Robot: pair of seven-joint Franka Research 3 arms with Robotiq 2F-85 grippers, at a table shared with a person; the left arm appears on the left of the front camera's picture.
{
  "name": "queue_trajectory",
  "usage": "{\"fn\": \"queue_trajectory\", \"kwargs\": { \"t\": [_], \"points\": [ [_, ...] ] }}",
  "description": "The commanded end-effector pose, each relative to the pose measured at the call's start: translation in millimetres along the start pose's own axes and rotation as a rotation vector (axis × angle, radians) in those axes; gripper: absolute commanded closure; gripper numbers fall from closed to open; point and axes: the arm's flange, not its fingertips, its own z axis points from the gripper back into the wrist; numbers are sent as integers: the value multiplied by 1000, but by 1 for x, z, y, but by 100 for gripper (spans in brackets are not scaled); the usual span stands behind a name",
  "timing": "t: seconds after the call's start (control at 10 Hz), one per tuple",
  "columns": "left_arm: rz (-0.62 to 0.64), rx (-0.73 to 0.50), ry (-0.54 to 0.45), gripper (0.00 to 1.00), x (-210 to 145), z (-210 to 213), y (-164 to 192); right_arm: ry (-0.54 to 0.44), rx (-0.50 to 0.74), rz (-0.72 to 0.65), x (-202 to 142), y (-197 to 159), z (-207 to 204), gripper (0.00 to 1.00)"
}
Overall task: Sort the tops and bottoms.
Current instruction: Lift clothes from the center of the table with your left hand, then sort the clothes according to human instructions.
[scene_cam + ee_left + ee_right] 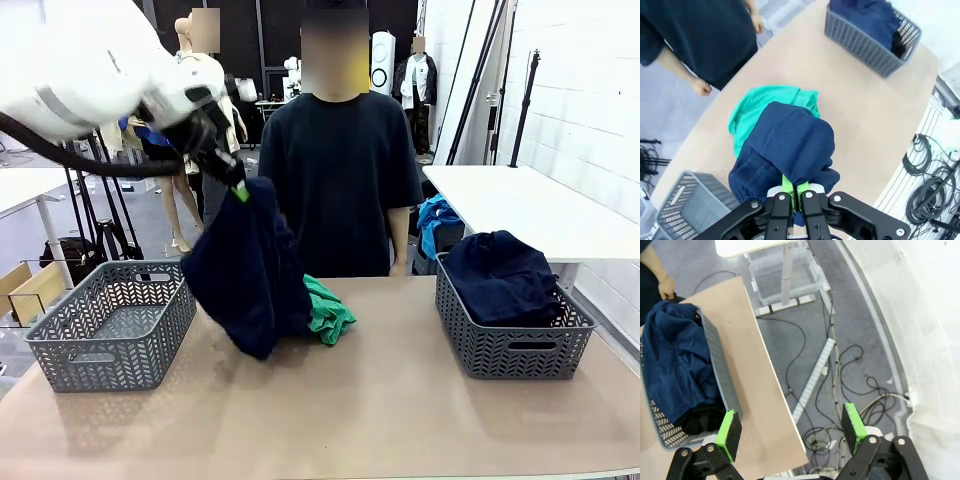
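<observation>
Nearest, left gripper (792, 192): jaws pressed together on a fold of a dark navy garment (790, 145), the green pads pinching the cloth at its top.

Item held: the dark navy garment hangs bunched directly below the jaws, over the left half of the table (400, 400). In the front view its lower end reaches down to about table level; whether it touches the top cannot be told.

Item on table: bright green garment (765, 107), crumpled, lying just behind the hanging navy cloth on the person's side and partly covered by it.

Left basket (110, 325): grey, openwork walls, at the table's left end, just beside the hanging garment.

Right gripper (792, 425): jaws spread wide, nothing between the pads. It hangs off the table's right end, above floor cables (850, 375).

Right basket (720, 370): grey, same make, at the table's right end, close to one finger of the right gripper. Contents: navy garments (675, 360), heaped above the rim; a black garment (700, 420) low at one end.

Farthest, person (340, 170): black T-shirt, standing at the table's far side behind the green garment, one hand (702, 88) hanging by the table edge.
</observation>
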Motion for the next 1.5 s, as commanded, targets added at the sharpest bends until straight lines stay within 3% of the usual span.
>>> {"fn": "queue_trajectory", "kwargs": {
  "t": [0.0,0.2,0.5,1.4],
  "points": [
    [2,1,-79,100,32,64,-5,6,5,2,1,0,0,0],
    [14,34,-147,100,71,117,-22,6,5,2,1,0,0,0],
    [88,51,-222,100,108,161,-32,6,5,2,1,0,0,0],
    [83,40,-235,100,107,159,-33,6,5,2,1,0,0,0]
  ]
}}
